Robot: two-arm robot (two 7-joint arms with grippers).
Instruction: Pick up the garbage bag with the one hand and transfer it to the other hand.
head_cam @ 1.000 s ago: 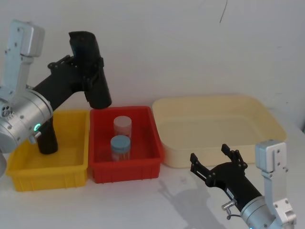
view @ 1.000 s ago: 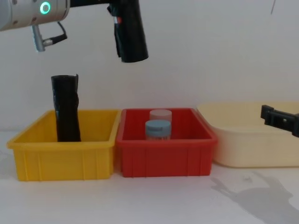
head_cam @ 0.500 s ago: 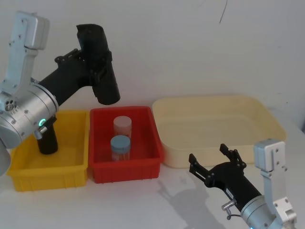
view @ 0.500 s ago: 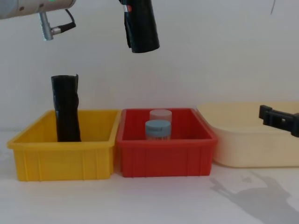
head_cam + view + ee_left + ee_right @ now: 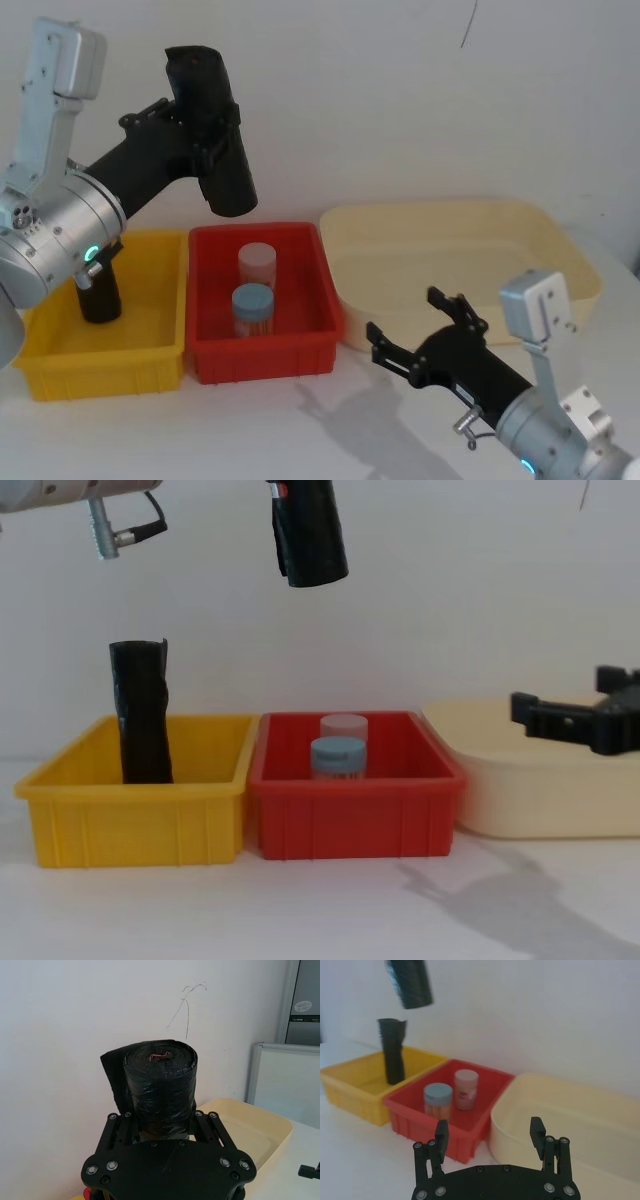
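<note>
Garbage bag: glossy black roll [image 5: 212, 130], high in the air on the left, above where the yellow bin [image 5: 60, 375] meets the red bin [image 5: 265, 362], tilted with its lower end leaning right
Left tool: [image 5: 192, 128] clenched across the roll at about mid-length, a finger on each side, both ends free
Right tool: [image 5: 405, 315] released, jaws spread wide, low and near on the right, in front of the cream tray [image 5: 560, 250], well apart from the roll
Weight: probably light to moderate, being tightly wound film
Stiffness: looks firm as a cylinder and should give only slightly under a squeeze
Loose part: in the left wrist view a flap of film [image 5: 112, 1077] stands off one side and is too soft to hold by
Slip: the shiny wrap looks slick, so it may slide lengthwise in a weak grip
Where to take hold: my choice is the free lower stretch below the left tool's fingers, squeezed across the round body and clear of the flap
</note>
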